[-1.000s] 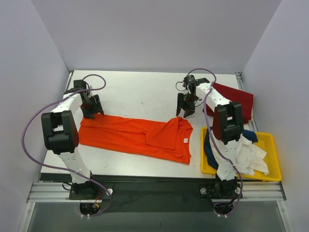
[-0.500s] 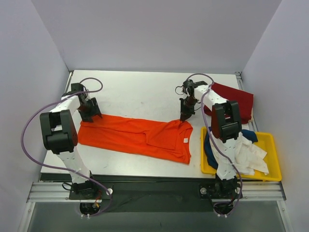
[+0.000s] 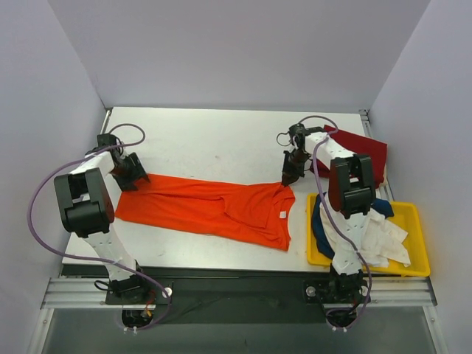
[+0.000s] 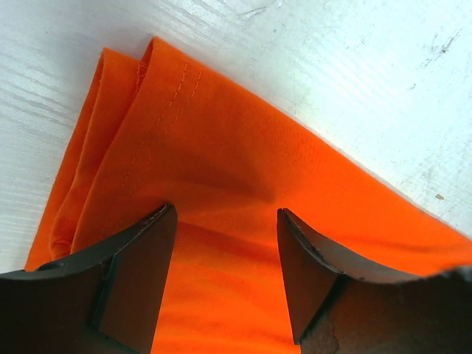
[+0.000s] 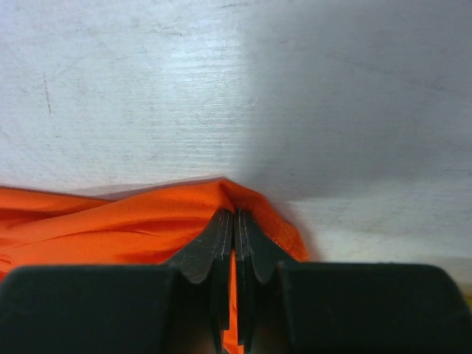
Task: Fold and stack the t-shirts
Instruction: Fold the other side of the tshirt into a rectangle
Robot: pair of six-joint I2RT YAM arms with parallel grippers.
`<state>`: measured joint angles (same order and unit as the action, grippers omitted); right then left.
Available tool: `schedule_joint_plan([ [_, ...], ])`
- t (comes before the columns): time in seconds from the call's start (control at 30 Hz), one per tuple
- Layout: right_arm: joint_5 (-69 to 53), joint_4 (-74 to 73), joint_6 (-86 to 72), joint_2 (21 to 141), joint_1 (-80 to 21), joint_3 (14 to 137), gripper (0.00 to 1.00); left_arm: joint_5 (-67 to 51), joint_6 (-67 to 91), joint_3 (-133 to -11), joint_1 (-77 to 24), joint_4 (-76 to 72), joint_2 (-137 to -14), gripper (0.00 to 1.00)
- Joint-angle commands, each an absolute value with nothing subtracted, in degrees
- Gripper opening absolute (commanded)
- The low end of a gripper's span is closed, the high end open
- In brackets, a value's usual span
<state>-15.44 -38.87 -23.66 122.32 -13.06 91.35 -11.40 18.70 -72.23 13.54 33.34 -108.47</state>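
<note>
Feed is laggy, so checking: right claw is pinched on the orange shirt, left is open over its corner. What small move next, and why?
Probably close the left claw: it stands open astride the far left corner of the orange shirt, while the right claw is shut on the far right corner. Both ends need a grip before lifting.

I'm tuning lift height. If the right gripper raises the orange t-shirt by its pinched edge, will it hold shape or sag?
Probably sag: the orange t-shirt lies wrinkled and bunches where the right gripper pinches it. Likely light: thin cloth. Its far end may drag; the left gripper is open.
</note>
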Motion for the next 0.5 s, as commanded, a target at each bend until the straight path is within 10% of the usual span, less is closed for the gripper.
schedule_joint_plan([
  [0.0, -13.7, -39.0, -25.3, 118.5, -11.9, 90.0, 0.00, -9.1, 18.3, -69.7, 14.9, 30.2, -109.6, 0.68],
  [0.47, -13.7, -37.0, -27.0, 116.0, -10.5, 87.6, 0.00, -8.6, 16.3, -71.4, 14.4, 30.8, -109.4, 0.68],
])
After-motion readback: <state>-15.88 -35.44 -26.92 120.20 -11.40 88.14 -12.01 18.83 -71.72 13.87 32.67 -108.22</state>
